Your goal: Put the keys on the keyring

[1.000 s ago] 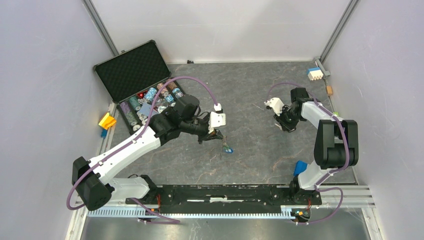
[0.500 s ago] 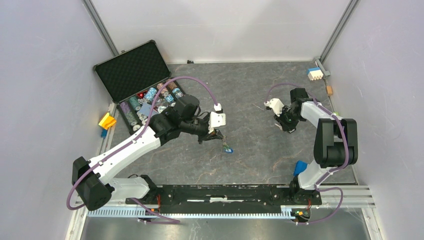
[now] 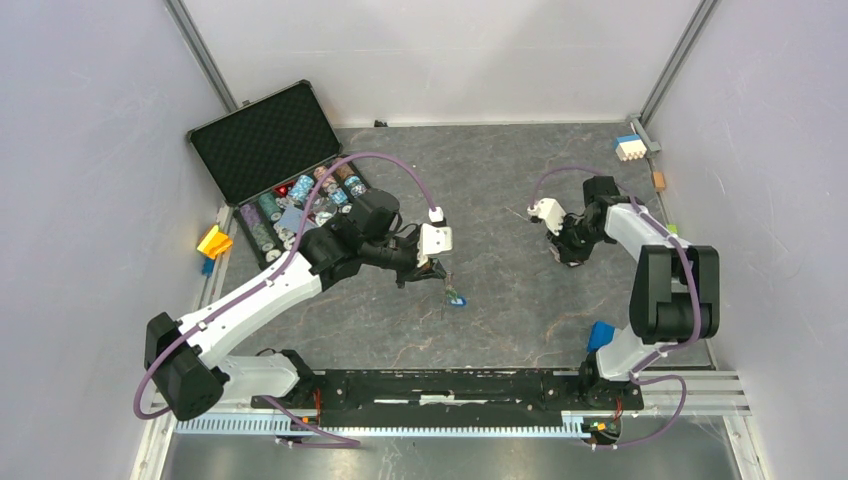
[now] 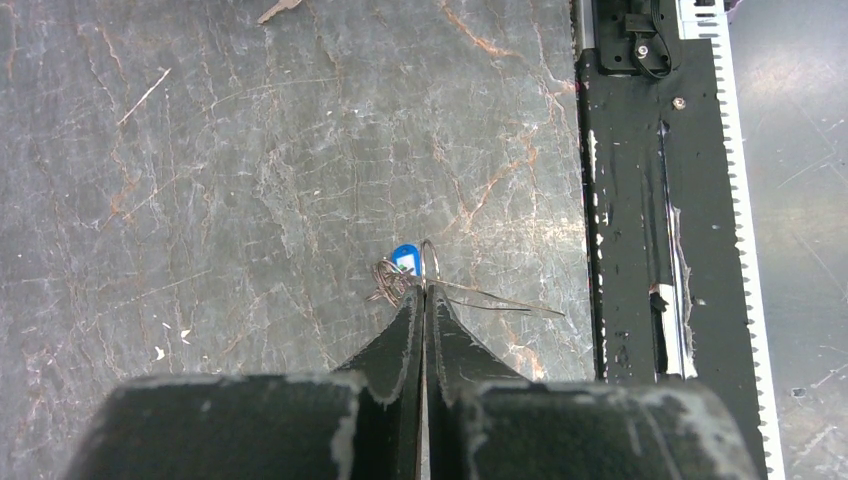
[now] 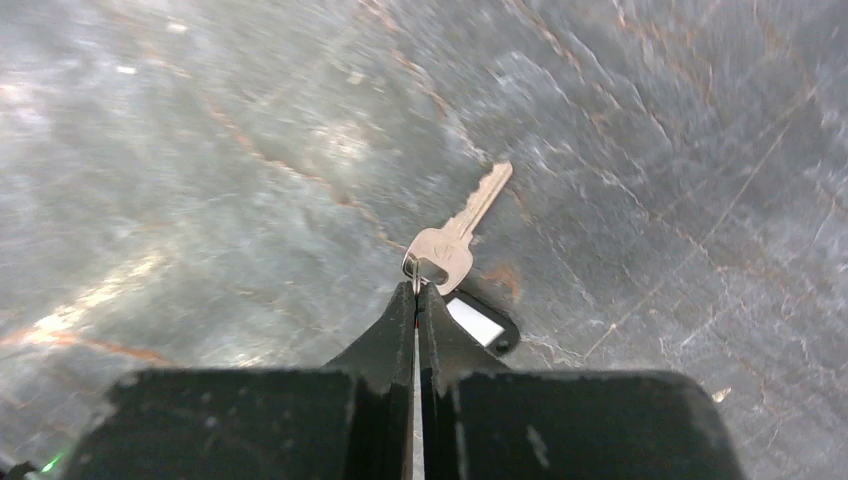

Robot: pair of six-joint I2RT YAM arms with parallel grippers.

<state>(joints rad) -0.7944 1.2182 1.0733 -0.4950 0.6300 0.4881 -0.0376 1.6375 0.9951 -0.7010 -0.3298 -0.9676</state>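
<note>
Two arms work well apart on the table [image 3: 500,180]. The open case [image 3: 262,140] of chips at far left isn't involved. The left gripper [image 4: 421,292] is near mid-table and the right gripper [image 5: 416,290] is over on the right side.

Risks, as I read them:
- The right pinch sits at the very tips, on the thin ring through the key [image 5: 460,235] head. That's thin metal with a tiny bite, so a swing toward the other arm could pivot it or drop it.
- The black tag [image 5: 480,325] hangs off the same ring, half under the fingers. Its weight may twist the key so the hole won't face the loop.
- The keyring [image 4: 431,262] is thin wire held at one spot. It will flex, which makes the free end hard to hit.
- Can't see where the loop opens. If the left tips cover the opening, nothing threads.
- The green thing by the blue tag is hard to make out.

Grippers:
- Left: fully closed, pinching the keyring wire, with the loop just past the tips. The blue tag [image 4: 403,258] touches the loop and looks threaded on, but I can't confirm. A thin strand trails right across the table.
- Right: fully closed on the key's thin ring, blade pointing away. Can't tell whether the key is lifted or resting on the table.
</note>
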